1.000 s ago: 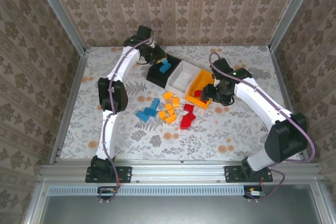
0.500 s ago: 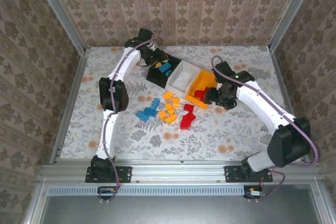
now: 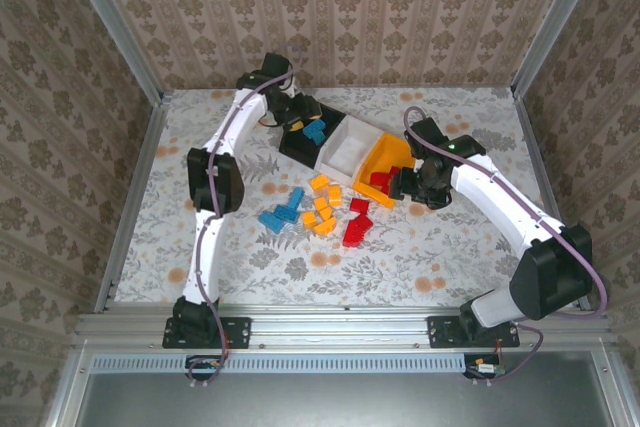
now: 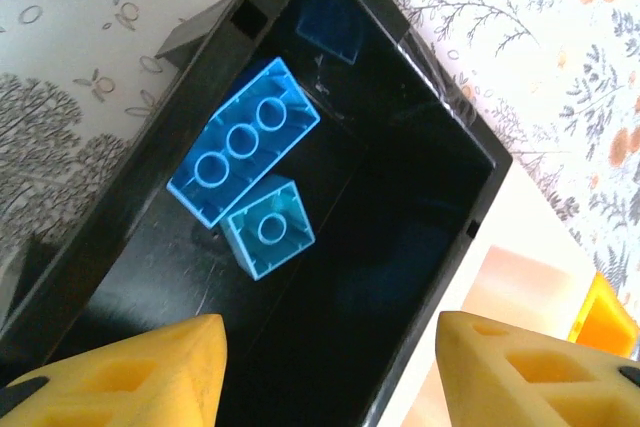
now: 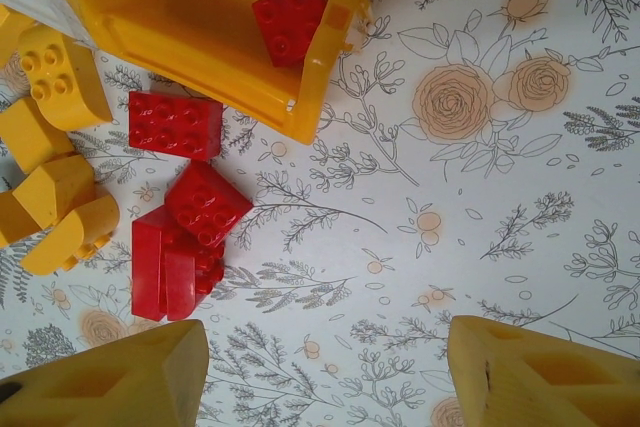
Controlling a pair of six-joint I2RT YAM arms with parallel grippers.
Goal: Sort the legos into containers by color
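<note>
My left gripper (image 4: 330, 372) hangs open over the black bin (image 4: 400, 247) with nothing between its yellow fingers (image 4: 130, 377). A long blue brick (image 4: 243, 154) and a small blue brick (image 4: 270, 226) lie in that bin. My right gripper (image 5: 330, 377) is open and empty above bare table, just off the orange bin (image 5: 200, 57), which holds red bricks (image 5: 290, 17). Loose red bricks (image 5: 205, 202) and yellow bricks (image 5: 60, 77) lie beside it. The white bin (image 3: 345, 155) stands between the black bin (image 3: 300, 142) and the orange one (image 3: 388, 152).
Blue bricks (image 3: 282, 209), orange bricks (image 3: 320, 202) and red bricks (image 3: 357, 222) are scattered in front of the bins. The flowered table runs out to metal frame rails (image 3: 130, 197) on both sides and a wallpapered wall behind.
The right arm has shifted slightly outward and its gripper sits a little nearer, just off the orange bin. The left gripper has stayed over the black bin.
</note>
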